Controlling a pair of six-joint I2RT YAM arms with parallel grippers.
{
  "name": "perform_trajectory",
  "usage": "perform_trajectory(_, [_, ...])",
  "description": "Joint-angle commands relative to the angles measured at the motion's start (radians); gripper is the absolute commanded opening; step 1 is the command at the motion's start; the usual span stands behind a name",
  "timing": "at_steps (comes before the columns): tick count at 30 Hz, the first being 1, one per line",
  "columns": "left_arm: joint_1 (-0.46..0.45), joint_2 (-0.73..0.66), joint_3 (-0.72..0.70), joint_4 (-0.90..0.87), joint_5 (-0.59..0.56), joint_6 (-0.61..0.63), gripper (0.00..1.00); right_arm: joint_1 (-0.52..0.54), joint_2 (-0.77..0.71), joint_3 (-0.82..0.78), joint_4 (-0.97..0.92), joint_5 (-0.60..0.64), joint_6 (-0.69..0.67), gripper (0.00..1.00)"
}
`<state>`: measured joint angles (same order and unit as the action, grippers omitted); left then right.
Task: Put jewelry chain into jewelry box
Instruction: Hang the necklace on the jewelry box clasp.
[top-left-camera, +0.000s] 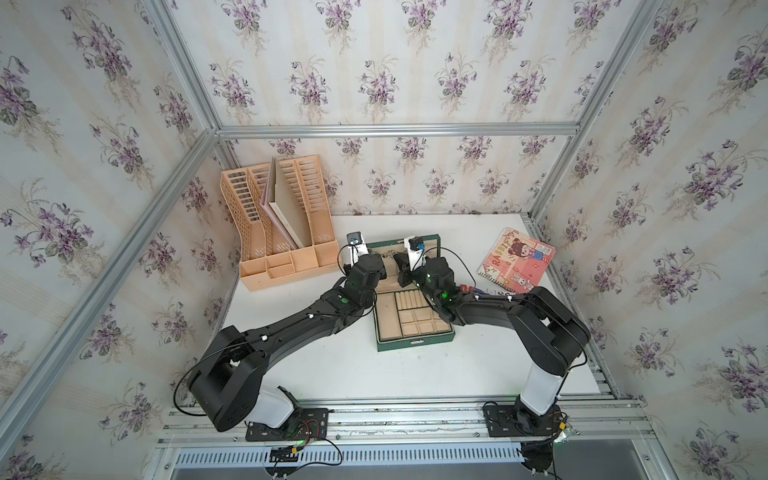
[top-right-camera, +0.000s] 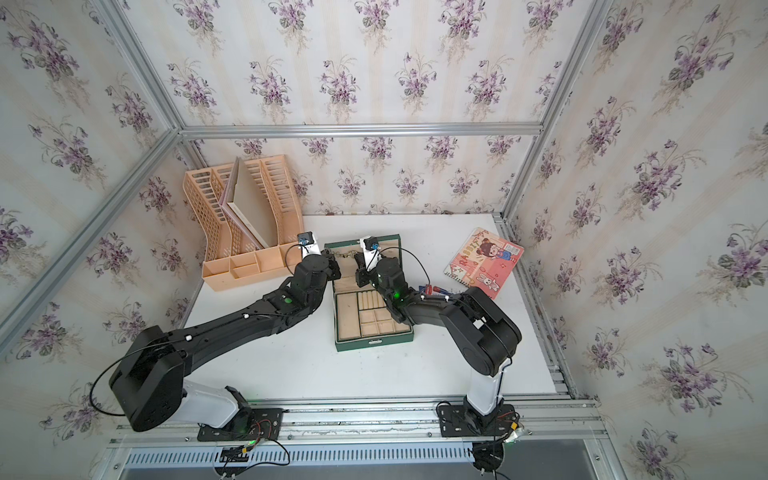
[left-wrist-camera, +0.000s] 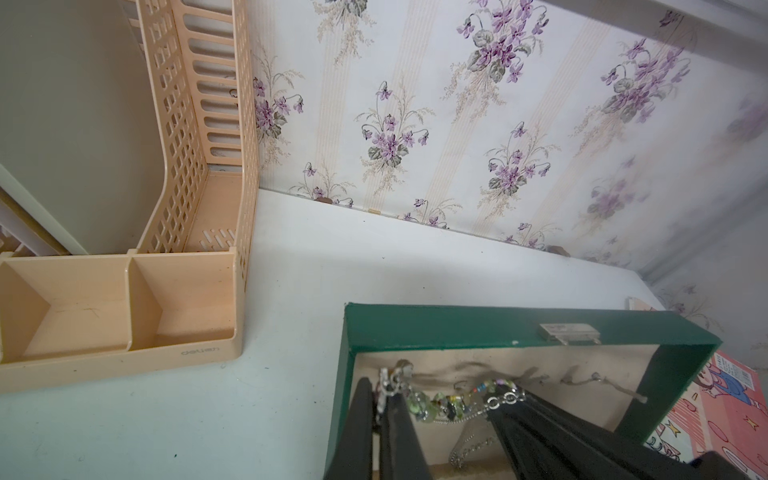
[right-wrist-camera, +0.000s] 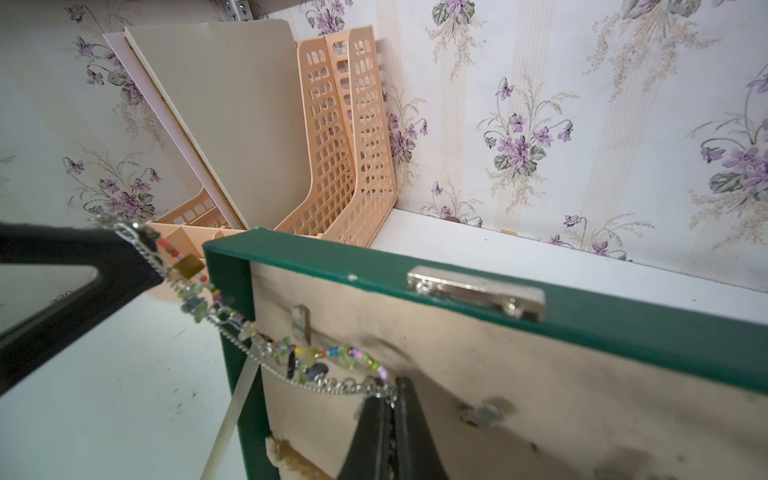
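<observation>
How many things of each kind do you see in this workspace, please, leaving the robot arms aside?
Jewelry box: 1
Jewelry chain: 1
Peach file organizer: 1
Folders in it: 2
Cartoon notebook: 1
Pen-like item, partly hidden: at least 1
Total: at least 7

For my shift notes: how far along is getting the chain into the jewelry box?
Done: the jewelry box is open, its lid upright. In hand: the left gripper and the right gripper each have their jaws shut on the jewelry chain, which is stretched between them in front of the lid's lining. Left: placing and releasing it; the compartments in view hold no chain.
</observation>
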<state>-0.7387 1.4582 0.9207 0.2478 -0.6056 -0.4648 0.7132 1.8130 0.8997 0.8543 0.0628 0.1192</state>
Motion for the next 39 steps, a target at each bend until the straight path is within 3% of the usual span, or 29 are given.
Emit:
perform_trajectory(1, [0.001,0.008,0.004,0.001,-0.001,-0.005,0.0,0.0,0.005,0.01,-0.003,0.03,0.024,0.0])
perform_trajectory(10, [0.001,0.024,0.013,-0.004,0.01,-0.008,0.0,0.0,0.012,0.021,-0.035,0.052,0.038,0.0])
perform_trajectory(39, [0.001,0.042,0.034,-0.087,-0.038,-0.038,0.0,0.008,-0.01,0.019,-0.113,0.072,0.063,0.24])
